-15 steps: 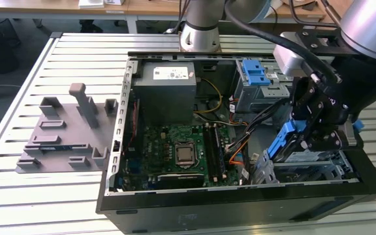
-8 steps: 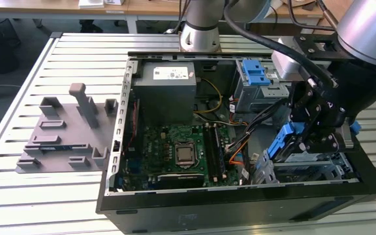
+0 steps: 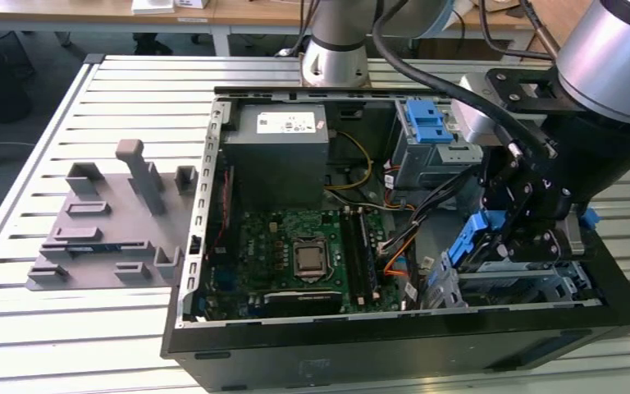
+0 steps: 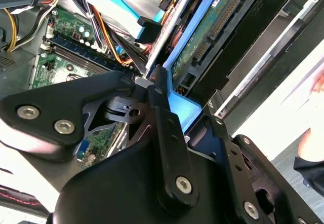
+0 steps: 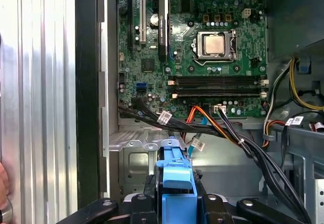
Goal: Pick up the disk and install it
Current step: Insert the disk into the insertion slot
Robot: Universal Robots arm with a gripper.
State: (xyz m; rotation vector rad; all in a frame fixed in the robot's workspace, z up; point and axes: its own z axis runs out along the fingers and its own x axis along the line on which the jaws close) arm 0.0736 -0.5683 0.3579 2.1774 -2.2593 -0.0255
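Gripper: black two-fingered gripper (image 3: 528, 238), lower right of the exterior view, clamped on the disk's blue rail.
Disk: flat hard drive framed by blue plastic rails (image 3: 477, 238), held tilted at the metal drive cage (image 3: 512, 283) in the open black computer case (image 3: 403, 345).
Motherboard: green circuit board (image 5: 202, 46), upper centre of the first wrist view.
Stand: grey plastic stand with upright posts (image 3: 107, 226), exterior view's left, on the slatted metal table (image 3: 30, 164).

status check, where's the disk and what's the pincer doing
Pincer shut on blue-railed silver disk. Disk at metal drive cage, not seated. Orange and black cables nearby.
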